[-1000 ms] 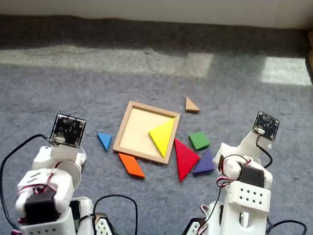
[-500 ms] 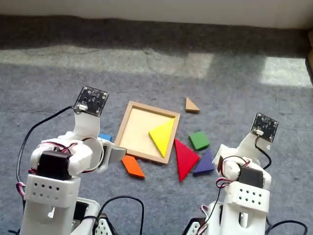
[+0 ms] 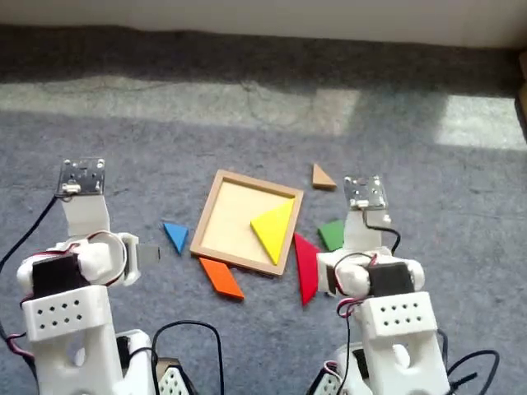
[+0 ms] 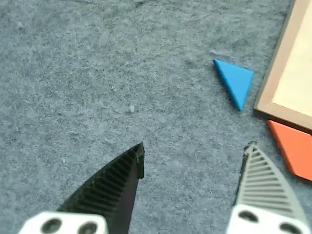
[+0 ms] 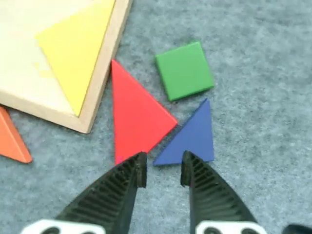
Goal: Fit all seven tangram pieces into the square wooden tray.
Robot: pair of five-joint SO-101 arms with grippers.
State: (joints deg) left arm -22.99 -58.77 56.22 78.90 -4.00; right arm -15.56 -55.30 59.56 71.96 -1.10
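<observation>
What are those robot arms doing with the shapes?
They're doing a tangram puzzle. Only the yellow triangle lies in the wooden tray; other pieces sit on the carpet. The left end effector hangs open near the small blue triangle, the right end effector open by the red triangle and purple triangle. Neither holds anything.

Daylight falls in a pale band across the carpet, brightest at the far right, with a dark strip along the wall. Elsewhere the light is soft and even; the blue triangle casts only a faint shadow.
</observation>
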